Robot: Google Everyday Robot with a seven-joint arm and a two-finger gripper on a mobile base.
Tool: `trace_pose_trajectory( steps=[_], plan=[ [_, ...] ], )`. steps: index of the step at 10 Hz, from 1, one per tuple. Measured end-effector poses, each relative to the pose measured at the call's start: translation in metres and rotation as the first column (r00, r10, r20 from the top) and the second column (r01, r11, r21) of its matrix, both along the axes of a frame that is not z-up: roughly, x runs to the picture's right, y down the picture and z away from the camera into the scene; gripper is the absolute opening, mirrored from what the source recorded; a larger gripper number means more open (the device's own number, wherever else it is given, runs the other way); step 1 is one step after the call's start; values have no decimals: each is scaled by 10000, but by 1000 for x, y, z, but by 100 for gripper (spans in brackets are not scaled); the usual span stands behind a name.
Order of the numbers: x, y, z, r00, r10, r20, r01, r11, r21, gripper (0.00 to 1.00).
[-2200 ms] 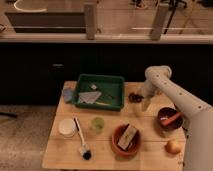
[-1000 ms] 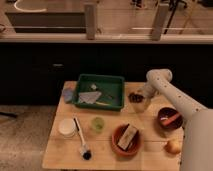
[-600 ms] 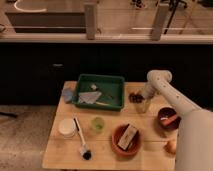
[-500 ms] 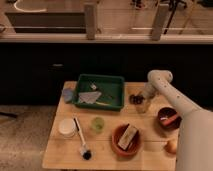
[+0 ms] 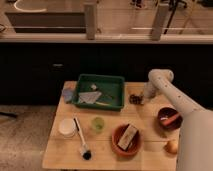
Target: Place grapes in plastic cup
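Note:
The grapes (image 5: pixel 135 99), a small dark bunch, lie on the wooden table (image 5: pixel 107 147) just right of the green tray. My gripper (image 5: pixel 142 100) is at the end of the white arm, low over the table and right beside the grapes on their right. The plastic cup (image 5: pixel 98 124), translucent light green, stands upright near the table's middle, to the front left of the grapes and well apart from the gripper.
A green tray (image 5: pixel 100 91) with paper scraps sits at the back. An orange bowl (image 5: pixel 127 139) holds a packet. A dark bowl (image 5: pixel 169 118), an orange-yellow fruit (image 5: pixel 172 146), a white container (image 5: pixel 67 127), a brush (image 5: pixel 81 141) and a blue-grey cup (image 5: pixel 68 93) also stand on the table.
The arm has lowered and drawn slightly left, bringing the gripper down next to the grapes. The other objects have not moved.

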State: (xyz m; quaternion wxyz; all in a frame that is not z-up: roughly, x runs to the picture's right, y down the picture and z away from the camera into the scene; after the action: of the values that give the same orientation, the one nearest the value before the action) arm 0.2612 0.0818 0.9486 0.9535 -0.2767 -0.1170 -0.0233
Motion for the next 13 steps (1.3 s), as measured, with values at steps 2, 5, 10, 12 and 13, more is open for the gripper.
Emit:
trace_pose_trajectory(
  steps=[2,5,10,12,13],
  plan=[
    [-4,-14,-12,9990,-77,437,66,9996,257,0],
    [-5,-37,-37,9962,-263,828,206,9974,692,0],
    [-22,-58,-61,9777,-1263,1678,1119,9894,929,0],
    [-36,-63,-70,9608,-1753,2148,1551,9820,1076,0],
    [-53,-66,-78,9426,-2173,2537,1914,9738,1232,0]
  ],
)
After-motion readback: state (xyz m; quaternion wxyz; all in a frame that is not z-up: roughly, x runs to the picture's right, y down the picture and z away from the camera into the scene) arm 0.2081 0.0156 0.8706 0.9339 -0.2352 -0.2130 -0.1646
